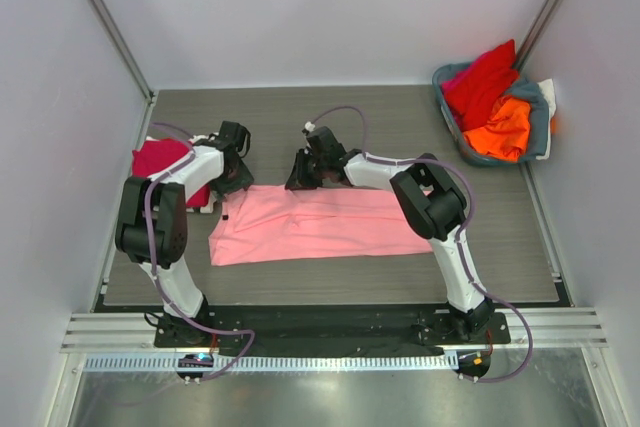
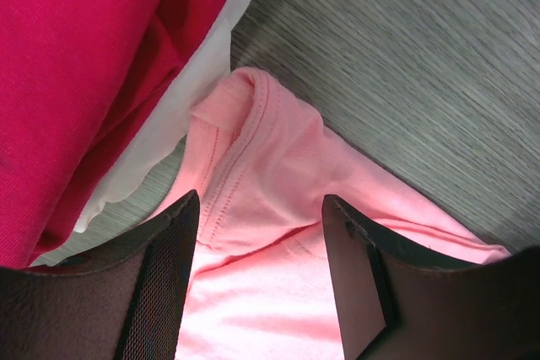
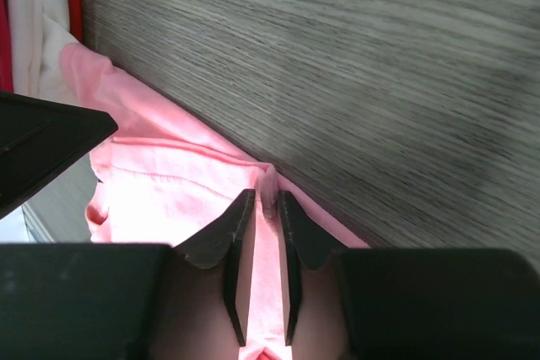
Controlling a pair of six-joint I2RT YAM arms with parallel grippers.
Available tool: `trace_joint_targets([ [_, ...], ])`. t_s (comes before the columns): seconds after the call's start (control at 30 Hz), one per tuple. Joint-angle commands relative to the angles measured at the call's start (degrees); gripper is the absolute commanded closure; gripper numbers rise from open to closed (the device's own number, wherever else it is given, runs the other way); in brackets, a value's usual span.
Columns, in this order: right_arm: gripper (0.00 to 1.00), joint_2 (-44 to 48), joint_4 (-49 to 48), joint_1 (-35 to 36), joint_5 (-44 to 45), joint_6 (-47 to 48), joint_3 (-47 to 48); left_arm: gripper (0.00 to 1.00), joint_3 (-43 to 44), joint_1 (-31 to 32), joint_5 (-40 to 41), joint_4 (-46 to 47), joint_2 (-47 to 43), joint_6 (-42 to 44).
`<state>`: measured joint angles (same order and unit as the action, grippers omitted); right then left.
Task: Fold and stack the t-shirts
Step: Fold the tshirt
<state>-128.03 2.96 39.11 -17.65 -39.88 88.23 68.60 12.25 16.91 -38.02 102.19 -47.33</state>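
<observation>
A light pink t-shirt [image 1: 320,227] lies spread flat across the middle of the table. My left gripper [image 1: 232,179] is at the shirt's far left corner. In the left wrist view this left gripper [image 2: 261,204] is open, its jaws wide either side of the pink t-shirt's [image 2: 270,166] hem. My right gripper [image 1: 300,179] is on the shirt's far edge. In the right wrist view the right gripper [image 3: 267,198] is shut on a small raised ridge of the pink t-shirt [image 3: 169,174]. A crimson t-shirt [image 1: 160,159] lies on a white one [image 2: 181,103] at the left.
A grey-blue basket [image 1: 445,112] stands at the back right corner, holding a red t-shirt [image 1: 485,77], an orange one [image 1: 505,127] and some white cloth [image 1: 548,97]. Grey walls close in both sides. The crimson t-shirt [image 2: 76,56] lies right beside the left gripper.
</observation>
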Motion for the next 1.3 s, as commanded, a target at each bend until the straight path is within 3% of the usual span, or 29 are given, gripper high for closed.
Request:
trace_joint_targets([
  [0.0,0.83,-1.09,1.70,0.53,2.36,1.65,1.78,0.39,0.40,0.14,1.11,1.28,0.55,0.57],
  [0.03,0.91,-0.91,1.78,0.61,2.36,1.65,1.77,0.39,0.40,0.14,1.11,1.37,0.64,0.57],
  [0.13,0.99,1.02,1.52,0.61,2.18,1.65,1.25,0.39,0.40,0.05,1.02,1.46,0.90,0.66],
  [0.47,0.99,10.86,-5.25,0.53,-5.29,-0.29,-5.25,0.39,1.01,0.05,1.81,1.72,3.45,0.48],
  [0.93,0.99,23.52,-15.61,0.79,-10.20,-4.59,-26.78,0.39,1.45,0.05,3.04,1.19,4.77,0.57],
  [1.27,0.97,30.55,-17.64,3.51,-11.71,-6.44,-38.47,0.39,2.85,0.05,4.27,-0.39,4.16,0.92],
])
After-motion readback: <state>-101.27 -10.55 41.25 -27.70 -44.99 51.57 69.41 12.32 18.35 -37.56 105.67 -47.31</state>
